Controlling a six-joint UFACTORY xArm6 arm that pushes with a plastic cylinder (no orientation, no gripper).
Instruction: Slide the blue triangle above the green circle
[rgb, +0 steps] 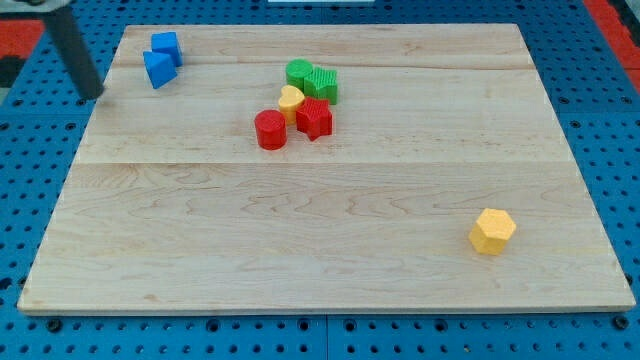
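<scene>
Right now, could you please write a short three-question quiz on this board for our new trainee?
1. True or false: my tip touches the blue triangle.
2. Which block lies alone near the view's bottom right? A) red cylinder B) yellow hexagon C) blue cube
3. Fill in: the green circle sits at the view's ___ edge of the centre cluster.

Key: 1 false, the tip is apart, to the triangle's left; 2 B; 3 top.

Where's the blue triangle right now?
The blue triangle sits near the board's top-left corner in the camera view, touching the blue cube just above it, with my tip to its left.
</scene>
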